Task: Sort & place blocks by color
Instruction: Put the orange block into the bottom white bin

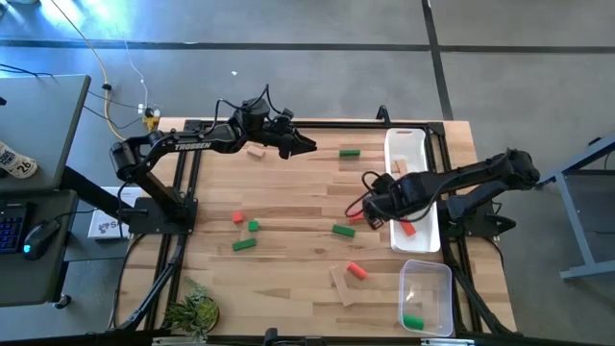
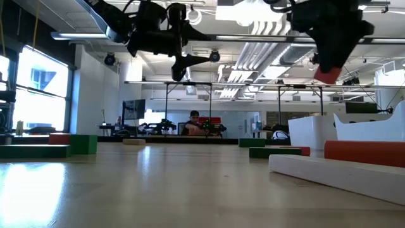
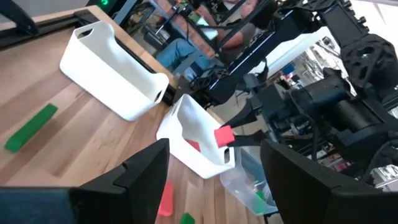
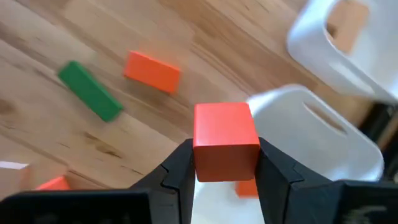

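My right gripper (image 4: 226, 163) is shut on a red cube (image 4: 225, 140), high above the table beside the near white tray (image 4: 311, 121); the low view shows the cube (image 2: 326, 75) hanging under the fingers. That tray holds a red block (image 1: 408, 228), and the far white tray (image 1: 411, 146) holds a tan one (image 1: 399, 168). Loose green (image 1: 343, 230), red (image 1: 356, 271) and tan (image 1: 341, 285) blocks lie flat on the wood. My left gripper (image 1: 306, 146) hovers open near the far edge, touching nothing. My right gripper pinches the red cube by two opposite side faces (image 4: 200, 155) between its two fingers. The fingers come from above, pointing steeply down. The cube is lifted clear of the table and sticks out past the fingertips, its free face showing.
A clear tray (image 1: 428, 293) with a green block (image 1: 413, 321) stands at the near right. More blocks lie at the left middle (image 1: 243, 244) and near the far edge (image 1: 349, 152). A small plant (image 1: 192, 309) stands at the near left corner. Bare wood lies at the table's centre.
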Controlling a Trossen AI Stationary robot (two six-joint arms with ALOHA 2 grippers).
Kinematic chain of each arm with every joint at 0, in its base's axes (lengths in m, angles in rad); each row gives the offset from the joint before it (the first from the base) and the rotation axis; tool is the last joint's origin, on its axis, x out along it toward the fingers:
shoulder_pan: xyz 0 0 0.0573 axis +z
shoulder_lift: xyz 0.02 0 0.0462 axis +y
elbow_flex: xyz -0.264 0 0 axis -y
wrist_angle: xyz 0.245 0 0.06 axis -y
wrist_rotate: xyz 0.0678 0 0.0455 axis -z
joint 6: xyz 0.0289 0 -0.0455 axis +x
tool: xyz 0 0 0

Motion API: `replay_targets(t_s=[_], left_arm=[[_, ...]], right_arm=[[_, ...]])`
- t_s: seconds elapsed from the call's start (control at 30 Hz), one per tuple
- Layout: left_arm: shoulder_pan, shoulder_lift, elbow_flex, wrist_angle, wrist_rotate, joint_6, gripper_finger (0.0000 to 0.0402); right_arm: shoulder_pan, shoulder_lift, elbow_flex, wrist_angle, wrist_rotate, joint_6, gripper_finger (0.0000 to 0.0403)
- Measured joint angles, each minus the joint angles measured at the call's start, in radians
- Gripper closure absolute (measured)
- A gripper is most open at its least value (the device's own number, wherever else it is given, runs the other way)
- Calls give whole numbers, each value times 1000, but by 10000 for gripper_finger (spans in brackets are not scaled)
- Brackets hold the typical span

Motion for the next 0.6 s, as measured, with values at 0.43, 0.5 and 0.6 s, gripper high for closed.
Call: replay_targets(t_s=[0.43,0.5,0.6], left_arm=[[-2,0,0,-3,0,25,163],[-4,0,0,-4,0,26,163],[-10,0,0,-27,0,39,163]], right_arm=[[113,0,-191,-5,-157,333,299],[117,0,-218,0,-200,355,299],[117,0,-254,18,-245,370,299]])
